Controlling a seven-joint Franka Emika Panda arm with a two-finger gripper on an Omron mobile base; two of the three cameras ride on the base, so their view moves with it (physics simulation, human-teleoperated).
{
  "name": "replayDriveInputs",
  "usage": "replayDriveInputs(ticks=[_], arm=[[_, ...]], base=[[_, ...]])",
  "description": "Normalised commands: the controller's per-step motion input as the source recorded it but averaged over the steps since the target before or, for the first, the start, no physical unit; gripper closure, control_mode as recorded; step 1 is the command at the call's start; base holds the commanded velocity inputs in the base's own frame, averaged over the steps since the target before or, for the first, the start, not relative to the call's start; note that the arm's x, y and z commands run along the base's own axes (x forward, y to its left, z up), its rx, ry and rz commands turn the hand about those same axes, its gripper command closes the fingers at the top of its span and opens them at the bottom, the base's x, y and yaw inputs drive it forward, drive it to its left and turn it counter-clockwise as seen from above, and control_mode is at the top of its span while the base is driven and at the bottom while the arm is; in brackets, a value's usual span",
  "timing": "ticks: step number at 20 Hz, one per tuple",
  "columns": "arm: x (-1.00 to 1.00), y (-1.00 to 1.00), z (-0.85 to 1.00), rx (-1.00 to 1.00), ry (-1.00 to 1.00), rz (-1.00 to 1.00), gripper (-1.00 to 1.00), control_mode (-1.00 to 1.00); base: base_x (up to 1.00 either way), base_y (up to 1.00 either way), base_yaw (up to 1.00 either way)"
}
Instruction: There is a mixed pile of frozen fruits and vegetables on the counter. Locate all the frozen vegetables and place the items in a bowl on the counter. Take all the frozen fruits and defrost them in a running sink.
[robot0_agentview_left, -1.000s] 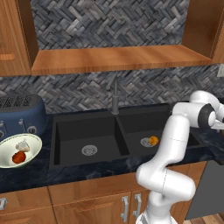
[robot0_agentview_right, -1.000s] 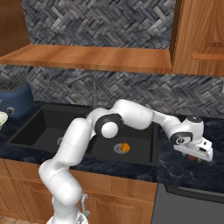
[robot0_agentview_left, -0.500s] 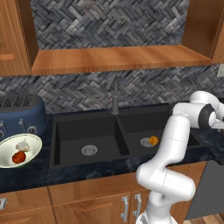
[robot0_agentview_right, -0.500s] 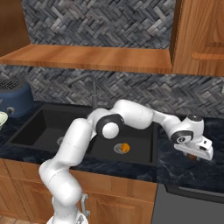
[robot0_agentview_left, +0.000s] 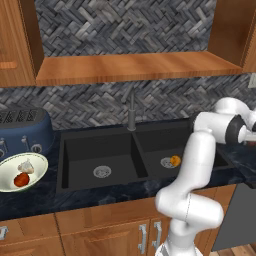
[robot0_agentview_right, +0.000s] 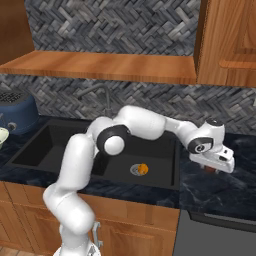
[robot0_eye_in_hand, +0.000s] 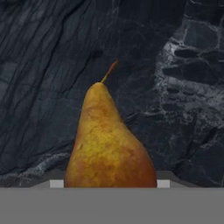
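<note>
A golden-brown pear (robot0_eye_in_hand: 109, 144), one of the frozen fruits, is held just above the dark marbled counter (robot0_eye_in_hand: 183, 87) right of the sink. My gripper (robot0_eye_in_hand: 109, 184) is shut on its wide end, and its stem points away from the hand. From the right base view the gripper (robot0_agentview_right: 212, 170) hangs low over the counter with the pear (robot0_agentview_right: 210, 170) showing as a brown spot under it. An orange fruit (robot0_agentview_left: 175, 160) rests by the drain in the sink's (robot0_agentview_left: 115, 150) right basin. At the far left, the bowl (robot0_agentview_left: 10, 186) holds the red tomato (robot0_agentview_left: 20, 180) and the pale garlic (robot0_agentview_left: 26, 168).
A dark faucet (robot0_agentview_left: 132, 112) stands behind the sink's divider. A blue toaster (robot0_agentview_left: 22, 132) sits behind the bowl. A wooden shelf (robot0_agentview_left: 135, 67) and wall cabinets (robot0_agentview_right: 230, 40) hang above the counter. A grey appliance front (robot0_agentview_right: 220, 237) lies below the counter at the right.
The fingers have closed on the pear. The hand has risen slightly from the counter, and the rest of the arm has shifted with it; the other items stay put.
</note>
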Motion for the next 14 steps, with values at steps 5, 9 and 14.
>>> replayDriveInputs(ticks=[5, 9, 14], arm=[[0.00, 0.77, 0.07, -0.04, 0.00, 0.04, 1.00, -1.00], [0.00, 0.83, 0.00, -0.05, 0.00, 0.05, 1.00, -1.00], [0.00, 0.83, 0.00, -0.04, 0.03, 0.06, 1.00, -1.00]], base=[[0.00, 0.00, 0.00], [0.00, 0.00, 0.00], [0.00, 0.00, 0.00]])
